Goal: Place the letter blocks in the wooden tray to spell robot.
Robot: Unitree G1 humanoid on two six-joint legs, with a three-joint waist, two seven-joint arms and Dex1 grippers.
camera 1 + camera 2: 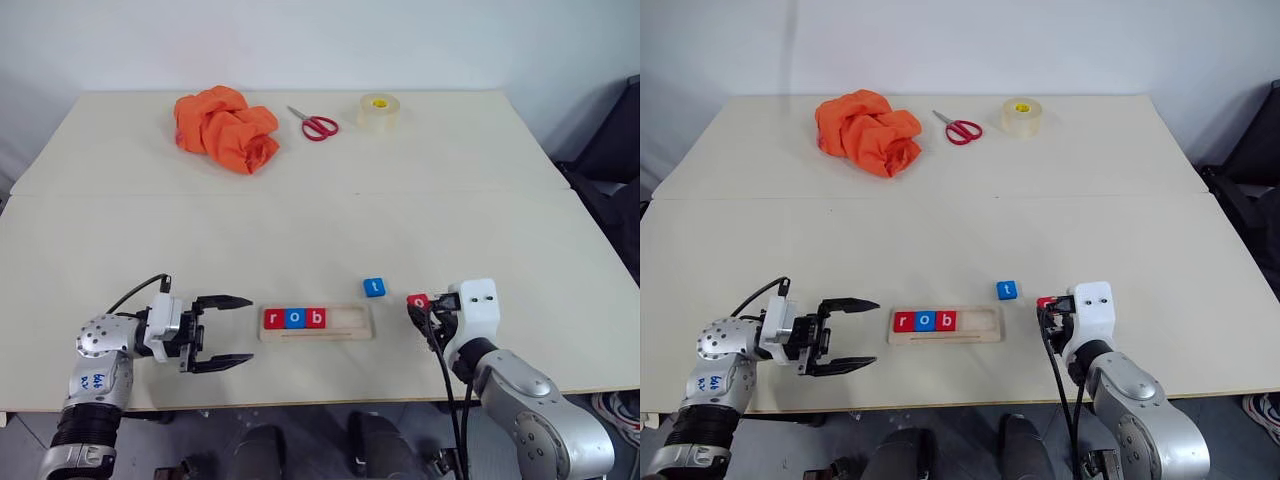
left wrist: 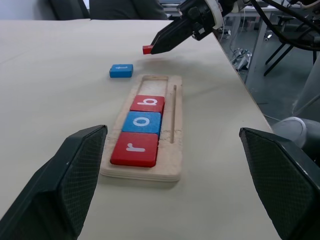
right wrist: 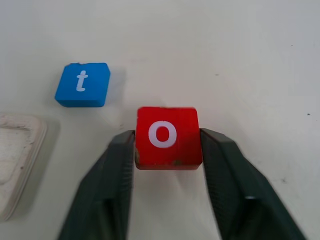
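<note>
Three letter blocks, red "r" [image 1: 273,319], blue "o" [image 1: 295,318] and red "b" [image 1: 316,318], seated in the left part of the wooden tray [image 1: 350,332], the two right-hand places bare; blue "t" block [image 1: 374,287] flat on the table [image 1: 320,220], just beyond the tray's right end; red "o" block [image 3: 168,137] pinched between the right gripper [image 3: 167,150] fingers, lifted off the table right of the tray; left gripper [image 1: 226,332] spread wide and holding nothing, level, beside the tray's left end; orange cloth [image 1: 226,127], red scissors [image 1: 313,124] and tape roll [image 1: 378,110] well apart at the far edge.
</note>
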